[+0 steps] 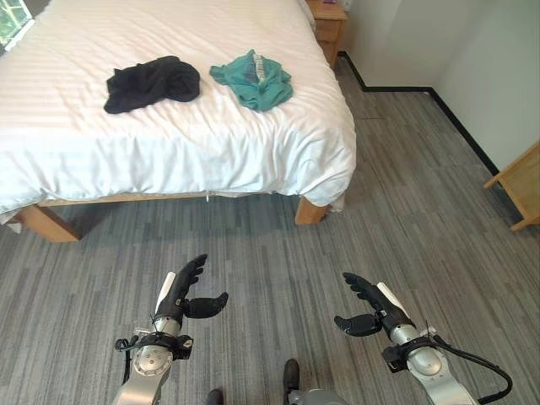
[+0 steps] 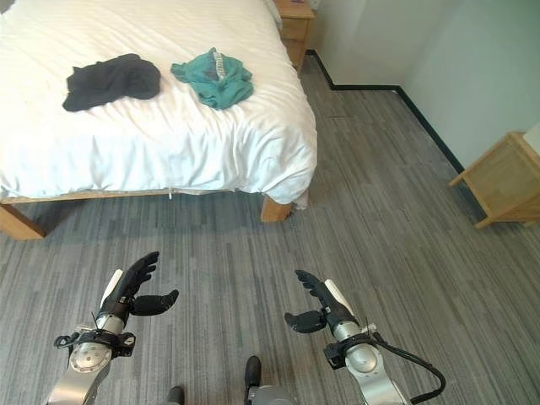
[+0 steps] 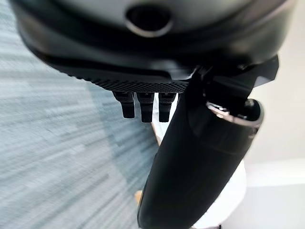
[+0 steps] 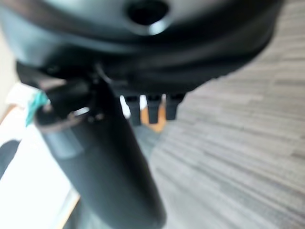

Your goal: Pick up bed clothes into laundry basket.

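Left eye view, left robot hand point(image 1: 181, 295): raised low over the grey floor point(image 1: 278, 245), well short of the bed; fingers straight and pointing toward the bed, thumb stuck out sideways toward the other hand; holds nothing.
Left eye view, right robot hand point(image 1: 367, 305): level with the left one, fingers extended forward and angled slightly inward, thumb out toward the left; empty.
Left eye view, bed point(image 1: 169, 143): white striped cover, wooden legs, standing well beyond both hands.
Left eye view, black garment point(image 1: 152, 83): crumpled heap on the cover, near the bed's front half.
Left eye view, teal garment point(image 1: 253, 78): bunched on the cover just beside the black one, toward the bed's right edge; the two are apart.
Right eye view, wooden furniture point(image 2: 502, 177): light wood piece by the right wall, on the floor.
Right eye view, nightstand point(image 2: 295, 21): wooden, at the bed's far right corner.
Left wrist view, left hand: fingertips point(image 3: 145, 107) in a straight row past the palm, thumb across the foreground, nothing between them; floor and a bed corner beyond.
Right wrist view, right hand: fingertips point(image 4: 155, 109) straight in a row, thumb in front, nothing gripped; floor and bed edge beyond.
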Available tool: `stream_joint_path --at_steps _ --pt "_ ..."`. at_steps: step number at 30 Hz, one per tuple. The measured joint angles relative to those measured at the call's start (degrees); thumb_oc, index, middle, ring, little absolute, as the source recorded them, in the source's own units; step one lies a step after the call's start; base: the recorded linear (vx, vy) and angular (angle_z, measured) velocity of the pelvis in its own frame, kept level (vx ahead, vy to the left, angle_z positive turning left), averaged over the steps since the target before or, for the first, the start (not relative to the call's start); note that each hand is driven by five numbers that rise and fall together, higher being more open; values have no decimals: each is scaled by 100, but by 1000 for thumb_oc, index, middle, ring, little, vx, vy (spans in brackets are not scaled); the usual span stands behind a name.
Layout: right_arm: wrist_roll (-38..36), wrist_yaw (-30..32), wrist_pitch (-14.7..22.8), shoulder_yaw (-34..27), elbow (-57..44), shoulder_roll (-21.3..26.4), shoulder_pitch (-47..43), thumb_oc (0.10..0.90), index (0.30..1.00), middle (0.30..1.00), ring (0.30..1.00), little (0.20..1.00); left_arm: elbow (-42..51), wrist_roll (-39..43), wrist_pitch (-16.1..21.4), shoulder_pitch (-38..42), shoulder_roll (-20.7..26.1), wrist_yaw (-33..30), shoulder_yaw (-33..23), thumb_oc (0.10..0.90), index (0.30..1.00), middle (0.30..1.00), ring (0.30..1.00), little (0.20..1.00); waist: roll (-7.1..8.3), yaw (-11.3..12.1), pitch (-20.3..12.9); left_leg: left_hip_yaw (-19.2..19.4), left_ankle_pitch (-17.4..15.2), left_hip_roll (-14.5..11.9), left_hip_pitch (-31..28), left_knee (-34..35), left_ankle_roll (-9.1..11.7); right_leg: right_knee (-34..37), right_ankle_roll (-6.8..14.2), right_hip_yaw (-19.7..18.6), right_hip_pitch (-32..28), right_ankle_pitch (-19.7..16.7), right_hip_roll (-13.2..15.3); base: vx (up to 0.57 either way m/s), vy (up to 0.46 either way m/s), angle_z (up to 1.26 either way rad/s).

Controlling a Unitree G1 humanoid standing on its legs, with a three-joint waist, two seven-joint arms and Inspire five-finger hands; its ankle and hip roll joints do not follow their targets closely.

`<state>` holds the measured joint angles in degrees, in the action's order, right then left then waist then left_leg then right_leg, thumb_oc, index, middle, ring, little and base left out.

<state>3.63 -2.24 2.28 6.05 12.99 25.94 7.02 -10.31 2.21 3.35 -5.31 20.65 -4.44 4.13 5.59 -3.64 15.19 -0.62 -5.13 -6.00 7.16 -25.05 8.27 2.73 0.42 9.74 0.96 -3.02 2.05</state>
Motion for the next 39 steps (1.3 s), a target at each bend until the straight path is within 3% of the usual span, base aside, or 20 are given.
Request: stream_joint_path --at_steps 1,3,4,5,7,10,13,14,17,18,21,22,23,25,27,29,33,35,37,39 --pt "-17 -11 2 -12 -15 80 -33 800 900 900 900 900 17 0 1 83 14 11 -3 800 900 900 900 900 -2 4 72 -21 127 -43 508 -947 123 -218 -202 59 86 102 -16 199 -165 -21" --pt "-46 23 -13 -43 -34 69 5 800 900 900 900 900 -72 2 -29 91 -9 15 15 800 900 900 900 900 73 188 157 9 1012 -28 901 -1996 181 -277 -335 -160 -123 119 55 268 -126 -29" --pt "-46 23 -14 -77 -39 101 -35 800 900 900 900 900 -58 2 -24 98 -74 15 22 800 900 900 900 900 48 210 238 2 1061 -14 1149 -2381 239 -195 -388 -238 -260 157 48 278 24 -36" --pt "-49 58 -21 -163 -44 106 -113 800 900 900 900 900 -32 2 -19 98 -172 21 44 800 900 900 900 900 22 299 300 218 709 56 1340 -2310 100 -137 -428 -299 -289 97 116 211 27 -42" --pt "-50 64 -23 -162 -43 95 -202 800 900 900 900 900 -37 3 -23 87 -187 34 47 800 900 900 900 900 -11 295 321 572 615 117 1413 -1336 -89 20 -363 -363 -389 177 131 407 120 -28" --pt "-48 110 -32 -121 -35 121 -227 800 900 900 900 900 -44 0 -18 86 -240 44 49 800 900 900 900 900 -215 274 302 1014 685 147 842 1829 -229 248 -91 -343 -699 211 -73 411 167 -13" --pt "-10 145 -34 -34 -25 238 -225 800 900 900 900 900 -109 -9 -19 98 -269 41 76 800 900 900 900 900 -349 285 272 1089 1038 194 679 2949 -181 252 82 -452 -970 594 -179 535 225 -9" --pt "62 155 -41 -40 -27 307 -234 800 900 900 900 900 -122 -11 -21 117 -278 41 98 800 900 900 900 900 -368 319 278 1137 1140 136 763 3042 -215 249 -23 -509 -1159 655 -182 478 240 -20" --pt "433 189 -51 -197 -314 458 -66 800 900 900 900 900 -130 -27 -130 91 -289 44 175 800 900 900 900 900 -400 462 215 1256 1306 -59 767 2879 -273 249 175 -678 -1623 1002 -20 440 234 -40" --pt "650 277 -41 -360 -655 458 89 800 900 900 900 900 -45 -75 -129 2 -256 35 120 800 900 900 900 900 -245 478 104 1535 1840 152 704 2625 -835 140 395 -757 -1721 1176 276 339 153 -41" --pt "924 315 -32 -545 -1081 463 158 800 900 900 900 900 -39 -179 -139 45 -66 29 62 800 900 900 900 900 2 411 3 1658 1650 542 497 2632 -1280 -8 668 -792 -1769 891 697 401 229 -15" --pt "1329 417 -82 -559 -1192 560 10 800 900 900 900 900 -40 -207 -152 86 -22 -3 38 800 900 900 900 900 22 435 20 1732 1429 631 156 2788 -1365 -670 892 -877 -1632 709 755 277 197 -24" --pt "1617 446 -128 -511 -1182 667 -177 800 900 900 900 900 -41 -244 -190 83 0 -27 35 800 900 900 900 900 -27 432 10 1740 1490 578 -90 2866 -1351 -1669 1078 -883 -1276 808 786 143 144 -26" --pt "1907 839 -155 -516 -1179 700 -548 800 900 900 900 900 20 -257 -126 126 191 -53 56 800 900 900 900 900 126 461 -90 1613 1219 624 -506 2939 -1398 -3176 1409 -877 -607 775 883 241 169 -5" --pt "2097 1175 -242 -326 -1144 788 -1355 800 900 900 900 900 -24 -254 -137 224 403 -171 32 800 900 900 900 900 173 453 -79 1612 1088 591 -670 2924 -1463 -3745 1389 -659 6 771 1105 354 43 2" --pt "2118 1444 -282 -111 -1103 931 -2116 800 900 900 900 900 -93 -236 -129 333 390 -374 26 800 900 900 900 900 133 553 -68 1589 983 513 -842 2954 -1440 -3115 1270 -58 176 814 1362 327 -68 14" --pt "2510 1841 -250 476 -816 1322 -3487 800 900 900 900 900 -121 -202 -121 270 358 -496 17 800 900 900 900 900 140 683 -87 1114 916 480 -990 2998 -1376 -949 1130 97 164 480 1171 414 -167 66" --pt "2662 2000 -266 729 -343 1400 -4037 800 900 900 900 900 -536 -109 -81 428 232 -497 27 800 900 900 900 900 1 788 -83 649 820 314 -991 3003 -1227 330 1142 -473 203 17 752 342 -145 83" --pt "2721 2018 -321 841 0 1449 -4206 800 900 900 900 900 -719 -43 -102 391 223 -491 33 800 900 900 900 900 1 787 -76 229 743 287 -1017 3002 -1187 333 1311 -708 528 -590 798 206 -88 114" --pt "2760 1952 -360 1356 428 1750 -4443 800 900 900 900 900 -769 -2 -117 182 302 -500 -52 800 900 900 900 900 32 815 -93 9 688 246 -1098 3004 -1077 328 1243 -831 765 -814 907 214 -144 96"
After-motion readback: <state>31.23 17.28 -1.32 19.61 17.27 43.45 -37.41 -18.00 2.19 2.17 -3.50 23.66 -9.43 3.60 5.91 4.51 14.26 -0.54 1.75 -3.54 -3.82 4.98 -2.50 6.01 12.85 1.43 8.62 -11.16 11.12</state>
